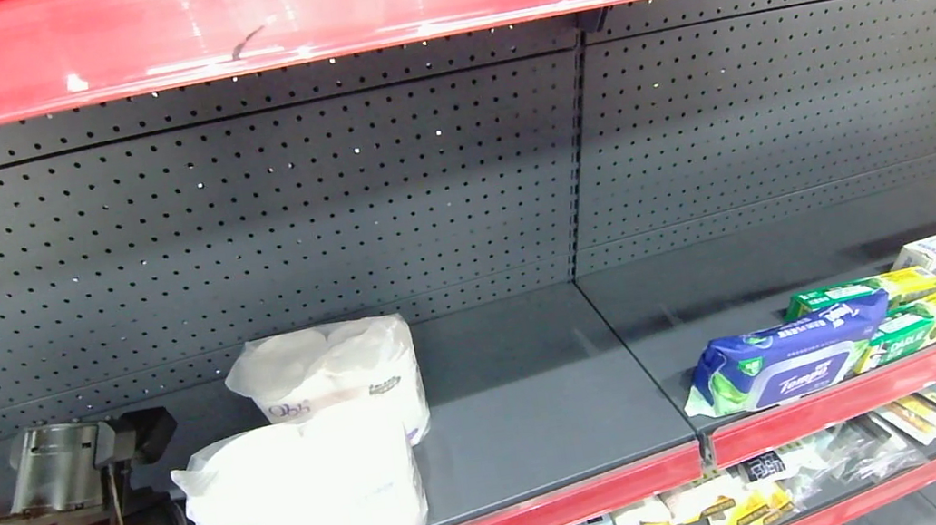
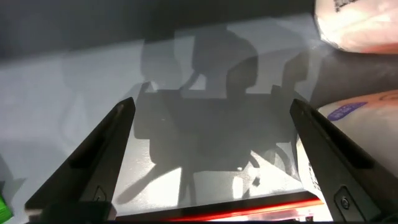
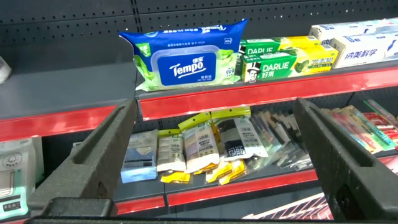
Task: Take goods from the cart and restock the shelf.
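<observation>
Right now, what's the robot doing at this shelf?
Restocking, mid-task. Two white plastic-wrapped paper roll packs stand on the dark grey shelf: front pack, rear pack. The left gripper is open and empty over the shelf beside the front pack. The right gripper, also open and empty, faces the blue wet-wipe pack farther right.

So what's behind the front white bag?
Another white bag of rolls, farther back on the grey shelf. The front bag hides its lower corner, so I can't tell if they touch.
</observation>
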Controlling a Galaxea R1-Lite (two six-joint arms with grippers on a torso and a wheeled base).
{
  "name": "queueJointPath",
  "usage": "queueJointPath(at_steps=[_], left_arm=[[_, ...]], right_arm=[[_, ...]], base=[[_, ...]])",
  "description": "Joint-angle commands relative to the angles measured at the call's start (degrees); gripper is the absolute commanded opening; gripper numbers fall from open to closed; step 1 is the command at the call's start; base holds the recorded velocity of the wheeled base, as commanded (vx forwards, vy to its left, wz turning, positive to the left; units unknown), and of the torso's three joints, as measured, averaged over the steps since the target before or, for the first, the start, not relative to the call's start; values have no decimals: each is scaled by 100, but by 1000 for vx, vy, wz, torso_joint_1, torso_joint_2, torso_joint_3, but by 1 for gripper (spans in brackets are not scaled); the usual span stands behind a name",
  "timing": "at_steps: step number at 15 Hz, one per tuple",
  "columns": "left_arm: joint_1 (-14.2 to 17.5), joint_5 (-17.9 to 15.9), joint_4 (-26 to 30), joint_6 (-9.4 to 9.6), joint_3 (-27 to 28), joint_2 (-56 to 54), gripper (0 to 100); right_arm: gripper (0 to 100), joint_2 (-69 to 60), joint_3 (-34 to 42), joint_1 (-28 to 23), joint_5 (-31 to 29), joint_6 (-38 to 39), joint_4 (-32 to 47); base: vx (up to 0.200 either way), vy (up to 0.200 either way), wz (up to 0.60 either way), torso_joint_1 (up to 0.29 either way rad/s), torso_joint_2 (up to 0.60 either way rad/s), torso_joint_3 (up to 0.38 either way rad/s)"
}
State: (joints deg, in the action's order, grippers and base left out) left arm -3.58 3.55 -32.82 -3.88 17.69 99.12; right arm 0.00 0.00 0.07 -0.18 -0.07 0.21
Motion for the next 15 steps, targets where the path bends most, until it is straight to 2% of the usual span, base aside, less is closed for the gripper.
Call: queueJointPath(at_steps=[1,15], left_arm=[[-46,-30,-14,1,-2,46,100],[-81,-117,-23,-8,-2,143,100]], right_arm=[[100,9,0,1,1,-1,6],[100,9,0,1,1,-1,6]], base=[[0,0,0,0,0,0],[0,0,0,0,0,0]])
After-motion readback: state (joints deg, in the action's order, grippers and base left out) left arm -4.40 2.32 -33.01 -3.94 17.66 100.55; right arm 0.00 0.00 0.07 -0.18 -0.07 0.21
